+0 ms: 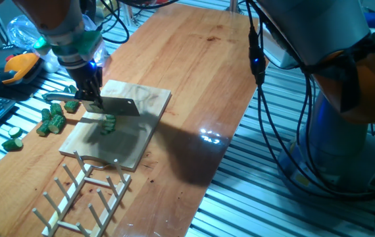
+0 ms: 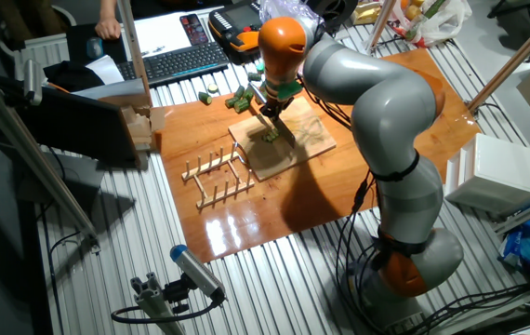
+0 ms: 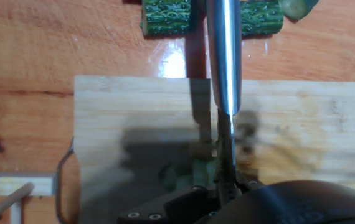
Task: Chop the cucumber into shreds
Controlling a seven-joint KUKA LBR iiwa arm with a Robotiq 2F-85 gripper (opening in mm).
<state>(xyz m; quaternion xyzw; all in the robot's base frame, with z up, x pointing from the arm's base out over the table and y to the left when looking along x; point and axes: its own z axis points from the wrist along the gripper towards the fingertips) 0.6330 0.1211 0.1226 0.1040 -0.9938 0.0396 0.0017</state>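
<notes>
Cucumber (image 1: 109, 123) sits near the middle of the wooden board (image 1: 145, 135), a small row of green slices standing just below the edge of the knife blade (image 1: 117, 106). In one fixed view, centre left of the frame, the blade hangs flat-sided and slightly above the slices; whether the edge touches them cannot be told. The gripper (image 1: 90, 92) is just above and to the left, clamped on the knife handle (image 1: 62, 97), which pokes out leftward. The hand view gives what the others hide: looking down the spine of the blade (image 3: 224, 62), it shows green bits (image 3: 190, 171) in shadow at lower centre, lying on the board (image 3: 302, 124) right under the blade, though they are too dark to count. The other fixed view shows the slices (image 2: 271, 135) only as a speck beneath the gripper (image 2: 271, 110), upper centre, but takes in the whole arm arching over the bench (image 2: 395, 177). Left of the board, a heap of knobbly dark-green chunks (image 1: 52, 120) lies on the bench (image 1: 200, 72), with three seen at the top of the hand view. A wooden rack (image 1: 85, 197) stands at lower left.
</notes>
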